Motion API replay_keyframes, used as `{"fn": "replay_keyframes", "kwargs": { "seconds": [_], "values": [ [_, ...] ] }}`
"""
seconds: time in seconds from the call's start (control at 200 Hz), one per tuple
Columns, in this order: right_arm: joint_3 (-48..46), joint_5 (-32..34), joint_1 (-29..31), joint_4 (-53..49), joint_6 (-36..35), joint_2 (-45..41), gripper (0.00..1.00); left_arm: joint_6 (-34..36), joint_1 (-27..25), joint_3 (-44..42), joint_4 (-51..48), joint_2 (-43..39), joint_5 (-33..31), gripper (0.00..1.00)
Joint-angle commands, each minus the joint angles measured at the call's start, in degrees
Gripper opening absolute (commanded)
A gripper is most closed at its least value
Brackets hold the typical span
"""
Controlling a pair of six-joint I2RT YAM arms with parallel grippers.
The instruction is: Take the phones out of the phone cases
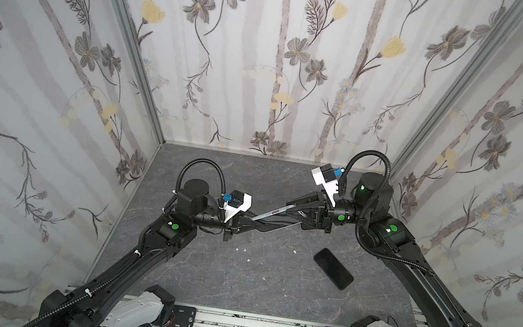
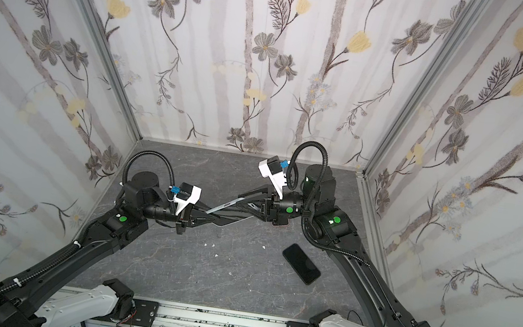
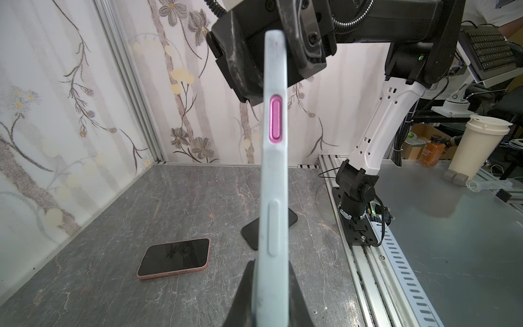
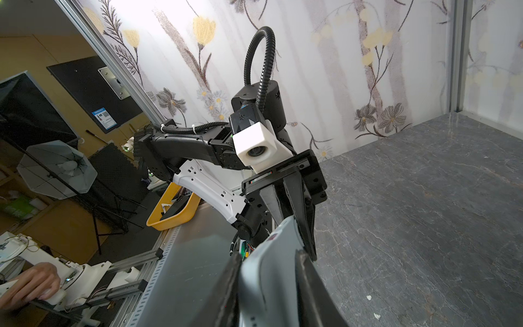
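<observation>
Phone case hangs between left gripper and right gripper, both clamped on it; a pink-edged phone lies on the desk.

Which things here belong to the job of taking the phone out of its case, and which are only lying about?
Job: case, left gripper shut on one end, right gripper around the other; whether a phone is inside cannot be seen.
Lying about: pink phone, black phone and white scraps on the table; cup beyond the table.
</observation>
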Motion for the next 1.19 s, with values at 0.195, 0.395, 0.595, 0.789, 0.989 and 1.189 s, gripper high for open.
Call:
{"fn": "replay_keyframes", "kwargs": {
  "seconds": [0.195, 0.395, 0.595, 0.789, 0.989, 1.189],
  "values": [
    [-0.17, -1.01, 1.25, 1.66, 3.24, 1.08, 0.26, 1.23, 0.05, 0.93, 3.35, -0.71, -1.14, 0.00],
    [-2.14, -1.33, 1.45, 3.75, 9.16, 1.18, 0.26, 4.74, 0.05, 0.85, 3.31, -1.51, -6.84, 0.00],
    [-5.94, -1.36, 1.45, 12.19, 19.18, -0.27, 0.27, 8.96, 0.08, 2.73, 3.26, -1.29, -15.45, 0.00],
    [-9.15, -0.13, 1.38, 17.40, 24.88, -0.58, 0.27, 12.62, 0.13, 4.86, 3.31, -1.07, -20.32, 0.00],
    [-11.53, -0.44, 1.45, 25.00, 32.44, -0.53, 0.29, 14.62, 0.07, 6.25, 3.31, -1.28, -23.32, 0.00],
    [-11.44, -0.05, 1.39, 26.21, 34.78, -0.31, 0.31, 15.02, 0.09, 5.62, 3.31, -2.19, -23.80, 0.00]
  ]
}}
